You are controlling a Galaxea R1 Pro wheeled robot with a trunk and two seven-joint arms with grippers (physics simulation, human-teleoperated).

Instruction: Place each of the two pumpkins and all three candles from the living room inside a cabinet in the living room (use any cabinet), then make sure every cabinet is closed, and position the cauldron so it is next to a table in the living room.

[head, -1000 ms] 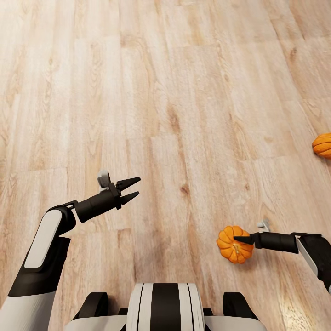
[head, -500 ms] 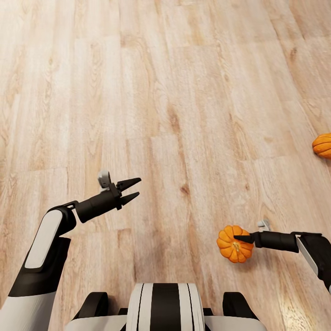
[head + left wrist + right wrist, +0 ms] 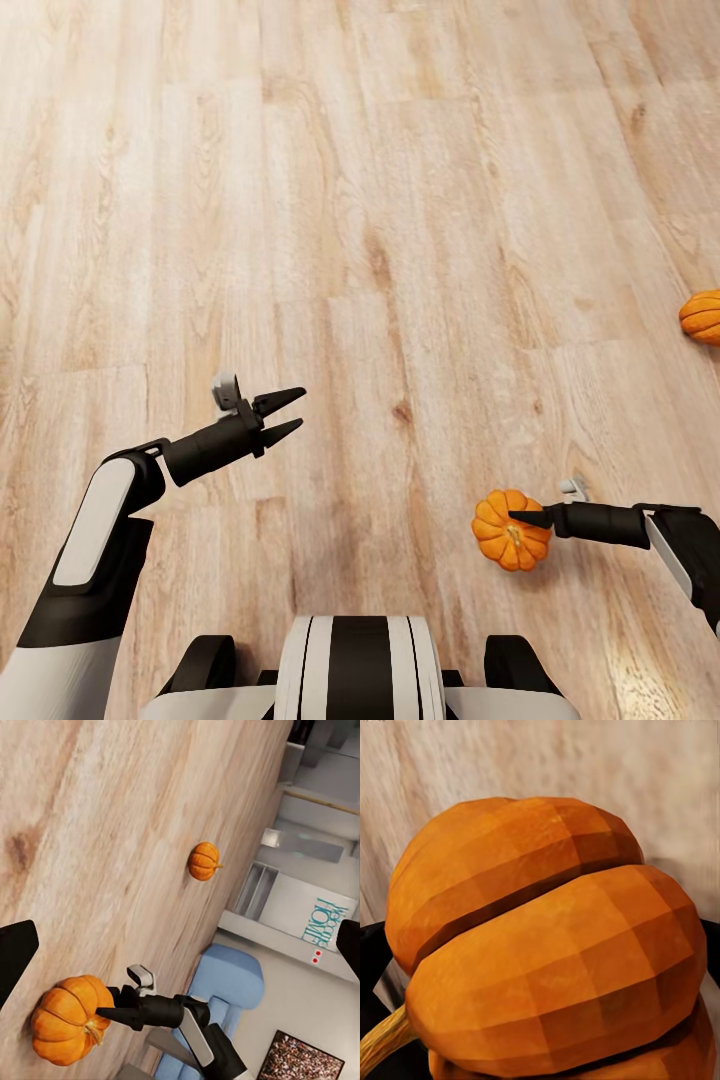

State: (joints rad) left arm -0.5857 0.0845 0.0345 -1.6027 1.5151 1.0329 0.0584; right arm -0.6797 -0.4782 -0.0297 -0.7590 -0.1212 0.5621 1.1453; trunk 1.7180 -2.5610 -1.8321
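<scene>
Right pincer [image 3: 525, 520] clenched around a pumpkin [image 3: 508, 530] just above the wooden floor [image 3: 400, 200], near the robot's base. Left pincer [image 3: 290, 412] released, fingers spread, holding nothing. Second pumpkin [image 3: 703, 317] lies on the floor, well apart to the right.

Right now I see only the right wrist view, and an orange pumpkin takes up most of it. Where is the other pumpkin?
Observer: The second pumpkin lies on the wood floor, ahead and to the robot's right of the near pumpkin, at the head view's right edge.
Operator: Is the left gripper free to take it?
Observer: The left gripper is on the robot's left side with its fingers open, and it holds nothing.
Operator: What stands beyond the pumpkins?
Observer: In the left wrist view, a blue armchair stands beyond the near pumpkin.
</scene>
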